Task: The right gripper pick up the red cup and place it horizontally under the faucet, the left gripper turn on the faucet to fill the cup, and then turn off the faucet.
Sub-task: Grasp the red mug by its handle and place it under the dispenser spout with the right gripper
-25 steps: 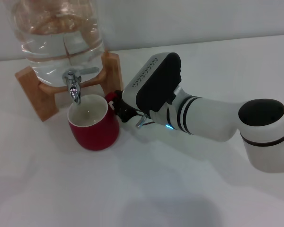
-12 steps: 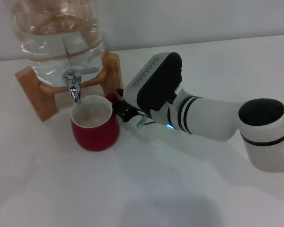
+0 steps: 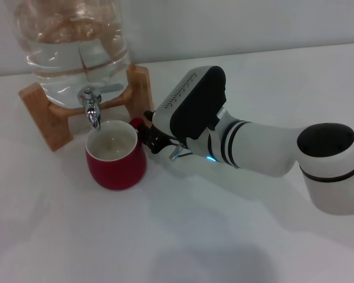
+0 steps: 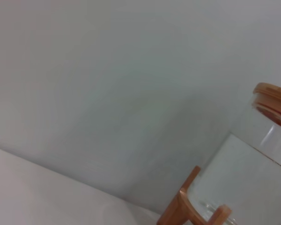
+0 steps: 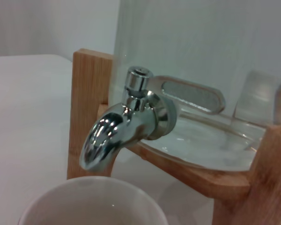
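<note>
The red cup [image 3: 115, 162] stands upright on the white table, its cream inside directly below the spout of the chrome faucet [image 3: 92, 109]. The faucet's flat lever points sideways. My right gripper [image 3: 146, 132] reaches in from the right and is part open at the cup's small red handle [image 3: 135, 122]. In the right wrist view the faucet [image 5: 126, 126] is close above the cup's white rim [image 5: 93, 204]. No water stream shows. My left gripper is out of view.
The glass water jar [image 3: 71, 41] sits on a wooden stand [image 3: 44, 115] at the table's back left. The left wrist view shows the jar [image 4: 253, 164], part of the stand [image 4: 187, 206] and a plain wall.
The cup is still under the spout. The faucet lever has not moved.
</note>
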Tool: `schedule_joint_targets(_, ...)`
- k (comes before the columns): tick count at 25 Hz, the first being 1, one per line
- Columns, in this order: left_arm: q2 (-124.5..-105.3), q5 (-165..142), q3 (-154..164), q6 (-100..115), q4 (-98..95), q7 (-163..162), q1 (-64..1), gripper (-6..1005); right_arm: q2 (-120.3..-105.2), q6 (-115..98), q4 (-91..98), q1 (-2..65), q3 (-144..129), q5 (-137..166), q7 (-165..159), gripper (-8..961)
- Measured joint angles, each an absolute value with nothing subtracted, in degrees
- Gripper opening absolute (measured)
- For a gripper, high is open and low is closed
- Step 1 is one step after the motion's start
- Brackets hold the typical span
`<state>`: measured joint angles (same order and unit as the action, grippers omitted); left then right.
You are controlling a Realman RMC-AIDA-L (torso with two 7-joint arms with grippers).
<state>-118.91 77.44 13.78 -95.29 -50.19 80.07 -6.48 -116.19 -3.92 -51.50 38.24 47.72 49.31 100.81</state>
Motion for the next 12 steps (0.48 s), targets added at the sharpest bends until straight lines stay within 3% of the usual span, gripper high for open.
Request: schedule_joint_targets(12, -118.91, 77.4, 13.4, -95.3, -50.2, 80.1, -6.3, 888, -116.07, -3.8, -52.0, 37.9, 48.2, 49.3, 100.8, 271)
